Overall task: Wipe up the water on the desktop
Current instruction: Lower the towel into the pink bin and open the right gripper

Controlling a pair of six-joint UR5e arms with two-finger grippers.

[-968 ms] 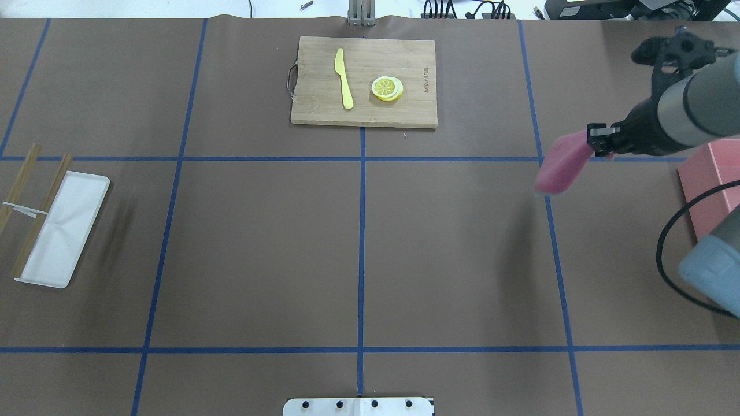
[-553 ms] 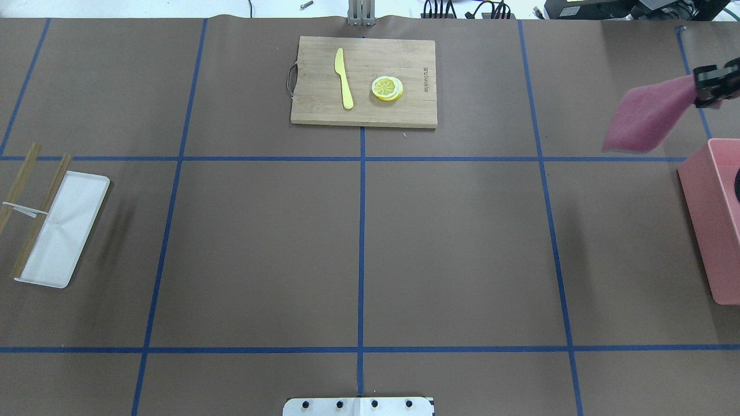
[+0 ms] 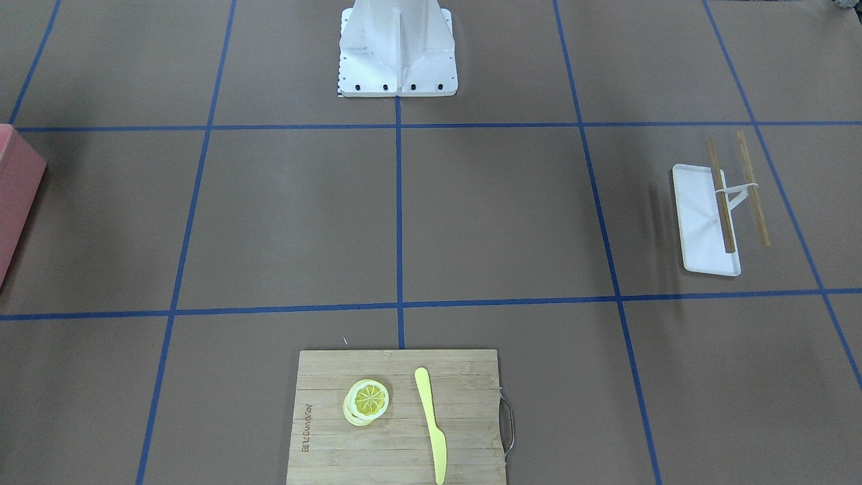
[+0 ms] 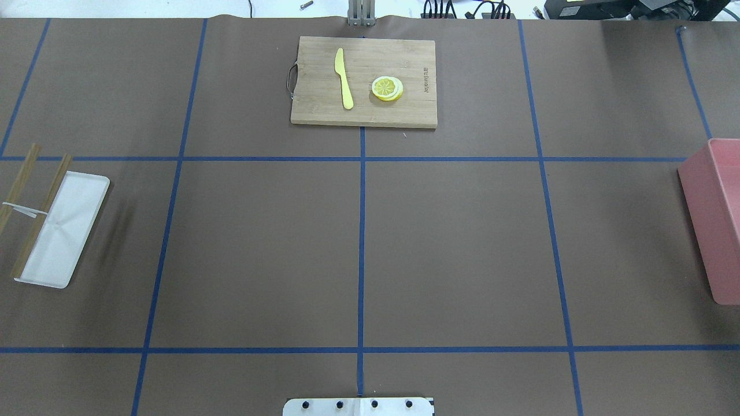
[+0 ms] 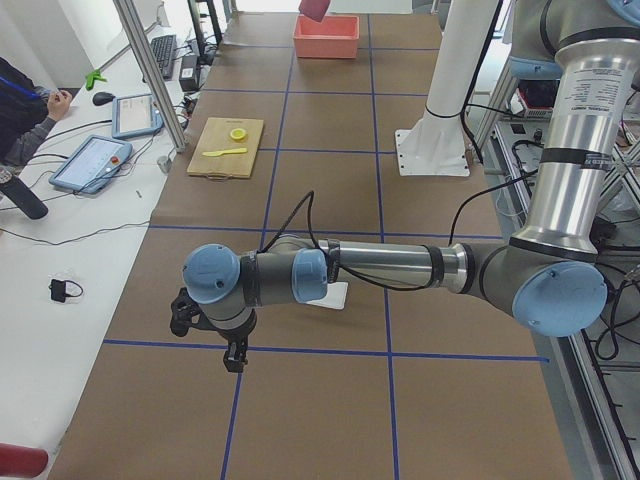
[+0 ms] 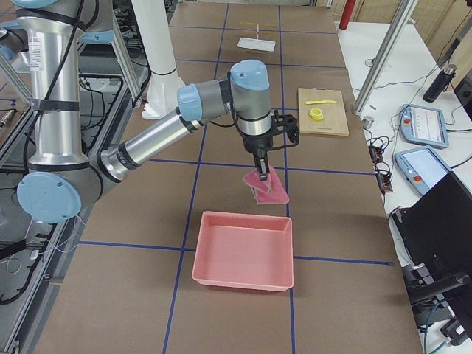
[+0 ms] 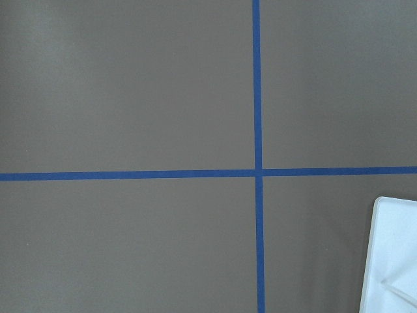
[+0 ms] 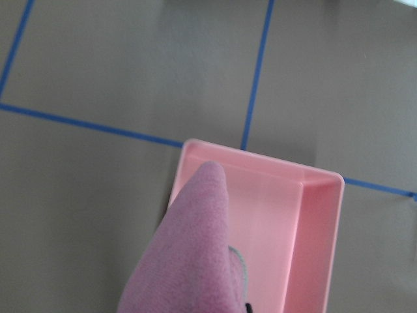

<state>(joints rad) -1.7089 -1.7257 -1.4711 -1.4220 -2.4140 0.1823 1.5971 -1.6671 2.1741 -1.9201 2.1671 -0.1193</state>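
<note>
right jaws clamp cloth (image 6: 267, 190) | bin (image 6: 243, 251) just beside, rightward; surface (image 6: 332, 214) beneath | left jaws: cannot tell

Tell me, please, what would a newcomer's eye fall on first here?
The pink cloth hangs from the right gripper, raised close to the pink bin at the right end of the desktop. Next comes the bamboo cutting board at the far middle, bearing a yellow knife and lemon slices.

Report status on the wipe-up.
Right gripper holding cloth aloft by the bin. Left gripper raised, open or shut unclear. Desktop: no water visible.
</note>
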